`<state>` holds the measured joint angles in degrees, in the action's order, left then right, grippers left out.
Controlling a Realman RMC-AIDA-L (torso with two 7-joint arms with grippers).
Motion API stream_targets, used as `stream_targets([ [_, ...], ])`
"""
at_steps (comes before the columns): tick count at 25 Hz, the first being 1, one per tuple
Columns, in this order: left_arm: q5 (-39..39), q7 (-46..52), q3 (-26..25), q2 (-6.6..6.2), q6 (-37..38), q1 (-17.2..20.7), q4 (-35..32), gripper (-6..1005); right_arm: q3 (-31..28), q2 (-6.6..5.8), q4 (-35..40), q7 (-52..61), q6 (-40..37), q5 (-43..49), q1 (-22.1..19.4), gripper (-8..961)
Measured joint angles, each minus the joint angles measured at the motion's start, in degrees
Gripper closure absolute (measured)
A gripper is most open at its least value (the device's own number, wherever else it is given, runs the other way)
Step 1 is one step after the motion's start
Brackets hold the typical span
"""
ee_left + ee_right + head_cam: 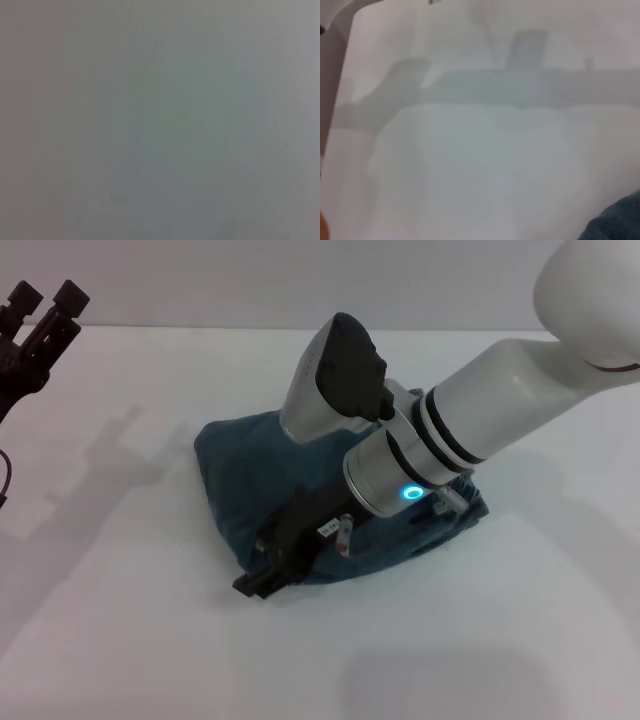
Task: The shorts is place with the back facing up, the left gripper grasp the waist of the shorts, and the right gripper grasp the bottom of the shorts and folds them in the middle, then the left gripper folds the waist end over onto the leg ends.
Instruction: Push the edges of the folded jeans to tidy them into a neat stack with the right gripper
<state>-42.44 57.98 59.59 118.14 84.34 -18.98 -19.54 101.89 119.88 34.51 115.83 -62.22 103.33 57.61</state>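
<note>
While the shorts lie bunched, one tool presses their edge, grip state unclear

A plain white table fills nearly the whole head view, smooth and matte, with no pattern or marks. Along the top edge of that view a slightly darker, pinkish-grey band runs straight across, meeting the tabletop in a soft horizontal line. Light falls from above and casts soft grey shadows on the tabletop at the left and a fainter rounded one near the bottom right. The right wrist view shows the same white surface crossed by broad grey shadows. The left wrist view shows only blurred, even grey.
</note>
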Motion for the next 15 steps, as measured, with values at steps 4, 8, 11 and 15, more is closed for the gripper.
stream_targets([
  [4,0.07,-0.02,-0.05,-0.05,0.15,0.20,0.02,157,-0.01,0.01,0.07,0.01,2.62,-0.56,-0.08,323],
  [8,0.06,-0.08,-0.08,-0.11,0.29,0.29,0.03,159,-0.03,0.01,-0.06,0.07,5.50,-0.71,-0.12,323],
  [11,0.06,-0.13,-0.09,-0.11,0.40,0.37,0.01,159,-0.03,0.01,-0.24,0.82,7.60,-0.77,-0.23,323],
  [15,-0.03,-0.15,-0.09,-0.11,0.46,0.41,-0.06,159,-0.03,0.01,-0.29,1.21,10.37,-1.53,-0.80,323],
])
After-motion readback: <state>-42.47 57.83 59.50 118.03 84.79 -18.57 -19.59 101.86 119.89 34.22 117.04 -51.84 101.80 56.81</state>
